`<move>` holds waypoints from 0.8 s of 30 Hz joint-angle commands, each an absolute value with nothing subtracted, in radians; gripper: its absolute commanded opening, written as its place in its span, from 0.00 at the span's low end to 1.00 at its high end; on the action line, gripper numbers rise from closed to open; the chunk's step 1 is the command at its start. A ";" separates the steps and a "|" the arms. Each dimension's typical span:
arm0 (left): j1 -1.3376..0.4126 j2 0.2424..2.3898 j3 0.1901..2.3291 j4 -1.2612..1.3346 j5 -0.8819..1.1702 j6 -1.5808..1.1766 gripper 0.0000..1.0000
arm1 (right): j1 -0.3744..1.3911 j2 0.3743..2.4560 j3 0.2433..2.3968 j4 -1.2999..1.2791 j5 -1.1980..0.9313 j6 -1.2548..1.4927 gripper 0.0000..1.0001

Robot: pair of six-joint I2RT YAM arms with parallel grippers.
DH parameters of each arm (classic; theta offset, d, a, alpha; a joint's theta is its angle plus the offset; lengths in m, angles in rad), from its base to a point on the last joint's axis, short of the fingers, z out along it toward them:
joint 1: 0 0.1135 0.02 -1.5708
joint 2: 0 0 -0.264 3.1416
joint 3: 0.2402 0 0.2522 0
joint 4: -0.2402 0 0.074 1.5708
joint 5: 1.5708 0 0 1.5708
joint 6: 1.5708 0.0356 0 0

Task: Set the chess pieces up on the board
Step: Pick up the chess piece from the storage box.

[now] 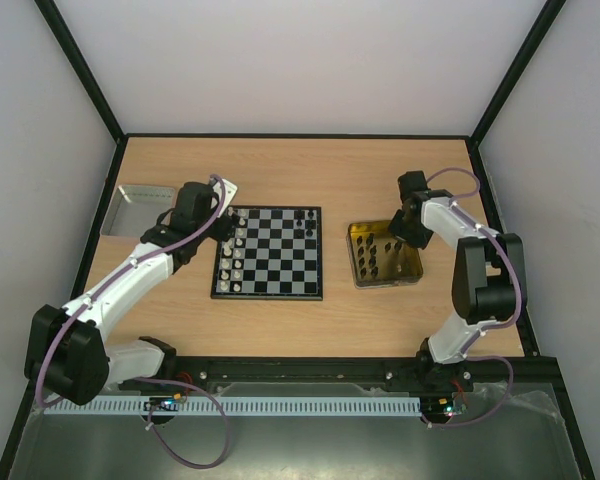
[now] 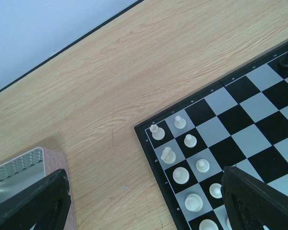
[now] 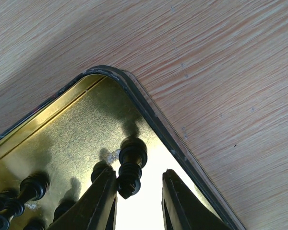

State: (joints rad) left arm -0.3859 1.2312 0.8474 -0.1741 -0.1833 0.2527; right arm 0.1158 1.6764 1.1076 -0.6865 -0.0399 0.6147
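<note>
The board point(image 1: 280, 262) lies mid-table, with white chess pieces point(image 1: 235, 255) in its two left columns and a few black ones point(image 1: 303, 218) at its far right corner. My left gripper point(image 1: 225, 222) hovers over the board's far-left corner, open wide, holding nothing. In its wrist view the gripper point(image 2: 145, 175) spans white pieces point(image 2: 190, 140) on the board point(image 2: 245, 117). My right gripper point(image 3: 139, 173) reaches into the yellow tray point(image 3: 149, 115), jaws on either side of an upright black piece point(image 3: 131, 163). The left finger touches the piece and the right finger stands apart.
Several more black pieces point(image 3: 29, 189) stand in the yellow tray point(image 1: 417, 272), right of the board. A silver tray point(image 1: 138, 208) sits at the table's far left, close to the left gripper; it also shows in the left wrist view as the silver tray point(image 2: 19, 165). Pale walls surround the table.
</note>
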 commanded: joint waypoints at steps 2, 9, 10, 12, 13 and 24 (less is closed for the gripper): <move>-0.385 1.202 0.853 -0.192 -0.182 0.242 0.87 | 0.110 1.705 1.119 -0.682 -0.040 0.623 0.23; -0.385 1.203 0.856 -0.196 -0.187 0.242 0.87 | 0.108 1.712 1.122 -0.681 -0.040 0.623 0.18; -0.386 1.203 0.857 -0.196 -0.187 0.242 0.87 | 0.108 1.710 1.119 -0.682 -0.040 0.623 0.16; -0.385 1.203 0.858 -0.199 -0.189 0.244 0.87 | 0.107 1.708 1.113 -0.682 -0.040 0.623 0.13; -0.385 1.203 0.860 -0.199 -0.189 0.244 0.87 | 0.107 1.708 1.112 -0.682 -0.041 0.622 0.13; -0.385 1.204 0.860 -0.202 -0.189 0.245 0.87 | 0.106 1.719 1.111 -0.678 -0.055 0.624 0.10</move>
State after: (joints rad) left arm -0.3859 1.2240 0.8474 -0.1940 -0.1837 0.2527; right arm 0.1108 1.6936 1.1088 -0.6716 -0.0536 0.6170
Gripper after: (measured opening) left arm 0.865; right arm 0.091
